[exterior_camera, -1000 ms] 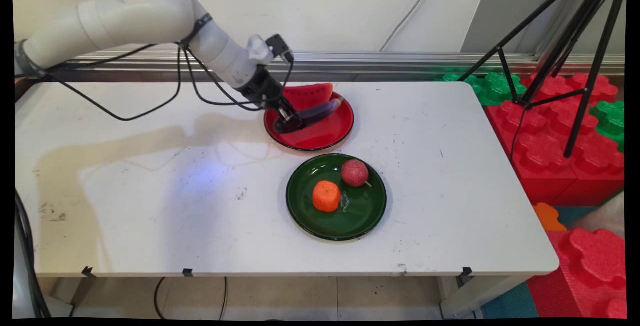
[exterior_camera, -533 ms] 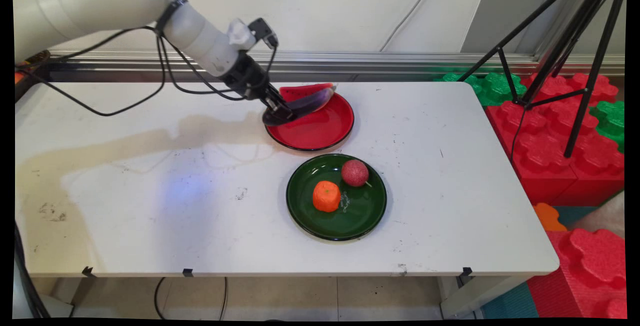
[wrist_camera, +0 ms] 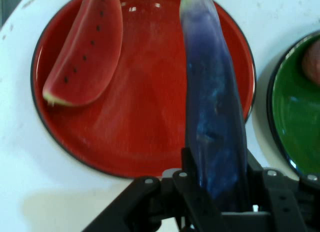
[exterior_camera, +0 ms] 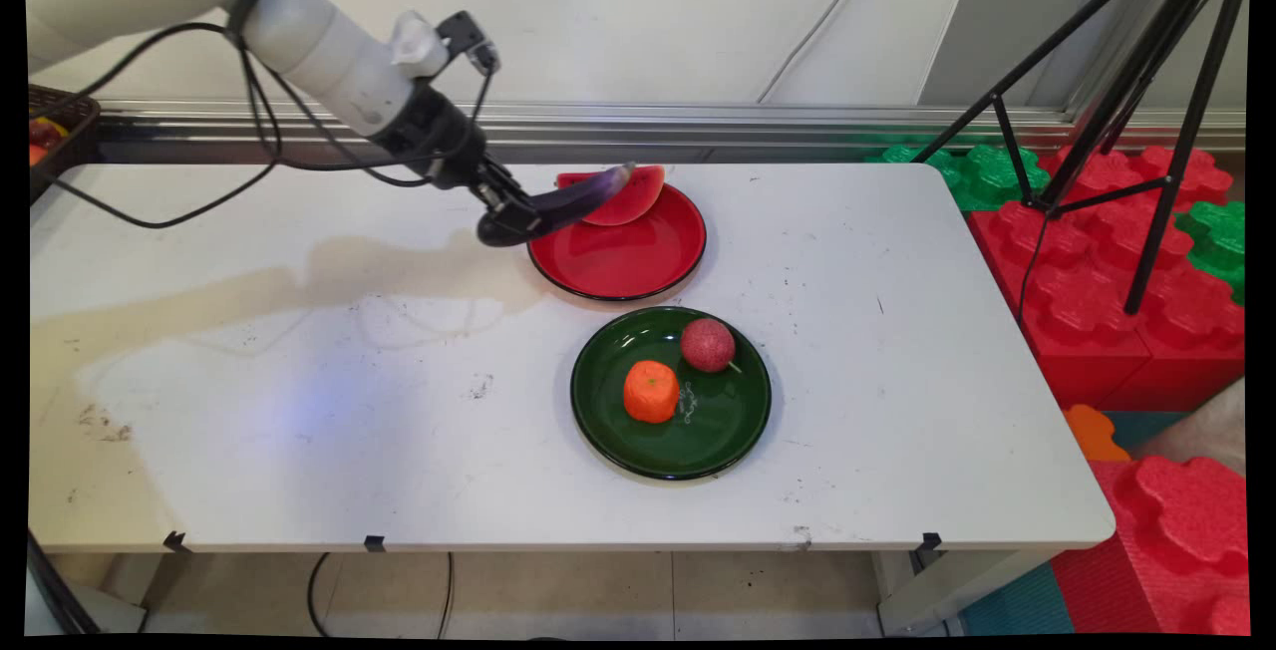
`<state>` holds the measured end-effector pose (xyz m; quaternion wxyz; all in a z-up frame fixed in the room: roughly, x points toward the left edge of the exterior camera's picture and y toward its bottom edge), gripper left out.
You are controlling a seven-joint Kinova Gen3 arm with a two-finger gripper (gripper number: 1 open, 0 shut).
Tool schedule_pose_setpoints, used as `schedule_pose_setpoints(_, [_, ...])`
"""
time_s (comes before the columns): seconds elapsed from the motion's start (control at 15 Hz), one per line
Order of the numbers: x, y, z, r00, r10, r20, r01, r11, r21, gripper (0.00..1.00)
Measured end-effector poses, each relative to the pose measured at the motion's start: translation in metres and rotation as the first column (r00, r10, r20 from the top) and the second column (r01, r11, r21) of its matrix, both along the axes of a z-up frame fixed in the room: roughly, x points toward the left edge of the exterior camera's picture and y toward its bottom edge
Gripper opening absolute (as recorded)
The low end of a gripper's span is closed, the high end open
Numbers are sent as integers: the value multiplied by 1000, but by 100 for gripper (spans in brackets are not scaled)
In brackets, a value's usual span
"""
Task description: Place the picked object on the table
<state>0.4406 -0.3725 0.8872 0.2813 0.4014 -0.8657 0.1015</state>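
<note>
My gripper (exterior_camera: 503,213) (wrist_camera: 217,179) is shut on the thick end of a purple eggplant (exterior_camera: 573,199) (wrist_camera: 212,102) and holds it in the air over the left edge of the red plate (exterior_camera: 623,266) (wrist_camera: 135,142). The eggplant's tip points right, toward the watermelon slice (exterior_camera: 628,196) (wrist_camera: 85,52) lying at the back of that plate. In the hand view the eggplant runs up between my fingers (wrist_camera: 189,167), above the plate's right side.
A green plate (exterior_camera: 718,426) (wrist_camera: 290,112) in front of the red one holds an orange (exterior_camera: 650,392) and a dark red round fruit (exterior_camera: 708,344). A dark basket (exterior_camera: 55,132) sits at the far left. A tripod (exterior_camera: 1126,112) and foam blocks (exterior_camera: 1126,271) stand right of the table.
The eggplant was lying in the red plate; my gripper has lifted it and carried it up and to the left.
</note>
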Motion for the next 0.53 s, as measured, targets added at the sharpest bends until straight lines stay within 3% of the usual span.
schedule_pose_setpoints(0.53, [33,38,10,999,-2,39,0,999,50,0])
